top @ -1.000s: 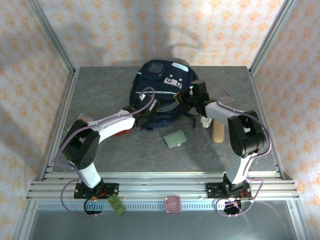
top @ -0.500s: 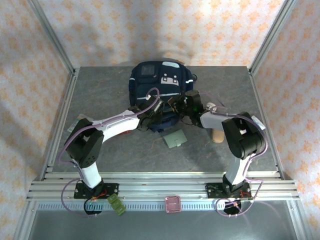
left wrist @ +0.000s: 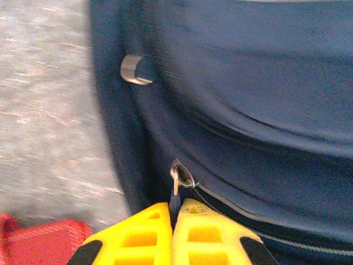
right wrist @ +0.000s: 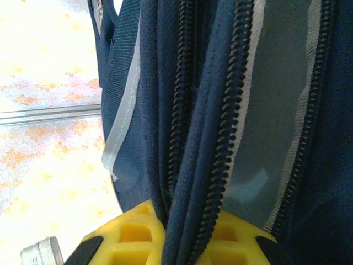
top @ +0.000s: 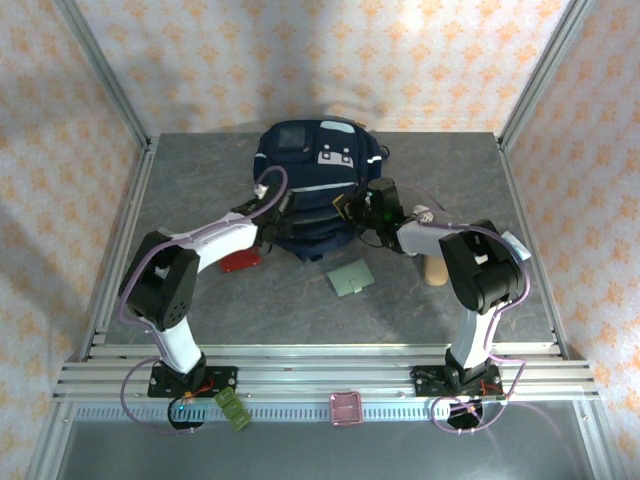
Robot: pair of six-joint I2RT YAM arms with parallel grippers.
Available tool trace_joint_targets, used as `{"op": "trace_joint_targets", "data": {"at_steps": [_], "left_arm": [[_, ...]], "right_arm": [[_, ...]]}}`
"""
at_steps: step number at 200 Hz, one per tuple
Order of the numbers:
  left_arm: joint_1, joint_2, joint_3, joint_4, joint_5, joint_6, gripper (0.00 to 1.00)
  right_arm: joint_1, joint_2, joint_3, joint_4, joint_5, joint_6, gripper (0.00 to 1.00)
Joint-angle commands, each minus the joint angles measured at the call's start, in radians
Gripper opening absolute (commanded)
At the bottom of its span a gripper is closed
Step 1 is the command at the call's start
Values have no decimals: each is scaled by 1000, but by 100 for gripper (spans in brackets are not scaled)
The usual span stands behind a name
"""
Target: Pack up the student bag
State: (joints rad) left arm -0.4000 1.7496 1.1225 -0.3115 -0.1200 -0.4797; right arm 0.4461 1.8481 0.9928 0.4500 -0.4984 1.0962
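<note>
On the bag (top: 312,172), the left jaws pinch the zip pull (left wrist: 175,185) near-left; the right jaws clamp its zippered edge (right wrist: 193,138), right.

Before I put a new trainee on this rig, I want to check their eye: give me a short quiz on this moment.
1. True or false: the left fingers pinch the zipper pull of the student bag.
2. What lies on the table just in front of the bag, between the arms? A) green card B) banana C) mug
3. What do the right fingers clamp?
Key: 1 true; 2 A; 3 the bag's zippered edge.
</note>
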Motion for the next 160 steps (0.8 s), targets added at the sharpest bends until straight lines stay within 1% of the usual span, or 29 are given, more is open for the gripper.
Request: {"op": "trace_joint_targets", "data": {"at_steps": [1,13,26,40,47,55,63,75,87,90,97,111,133,148,160], "left_arm": [[95,-15,-18,-71,-150,-48,0],[133,-7,-11,-81,-172,-77,1],[156,-2,-7,-80,-170,-91,18],[152,-7,4,-79,-141,-76,35],[141,-18,1,-71,-120,-59,43],[118,-35,-2,-65,-121,-41,51],[88,-56,-5,-57,-133,-16,56],[35,-91,-15,-33,-157,38,61],[-19,-128,-36,11,-169,103,63],[-32,-137,-40,21,-171,119,64],[-58,-153,-45,40,-163,153,65],[-103,-183,-60,91,-129,216,67],[-154,-213,-80,172,-78,308,69],[-178,-211,-80,210,-72,362,70],[-190,-194,-70,229,-97,397,70]], "right_arm": [[-36,-59,-17,36,52,-34,0],[-37,-61,-14,36,54,-33,0],[-38,-59,-8,39,54,-34,0],[-38,-54,7,38,44,-36,0],[-38,-50,19,38,33,-40,0],[-38,-44,37,35,16,-46,0],[-38,-41,56,22,7,-51,0],[-38,-40,76,14,0,-65,0],[-38,-37,107,0,-19,-84,0],[-38,-35,114,-3,-26,-88,2],[-38,-32,129,-2,-43,-91,6],[-37,-29,153,17,-74,-91,7],[-38,-33,192,23,-108,-93,6],[-40,-38,218,20,-127,-92,7],[-41,-39,233,17,-142,-91,6]]}}
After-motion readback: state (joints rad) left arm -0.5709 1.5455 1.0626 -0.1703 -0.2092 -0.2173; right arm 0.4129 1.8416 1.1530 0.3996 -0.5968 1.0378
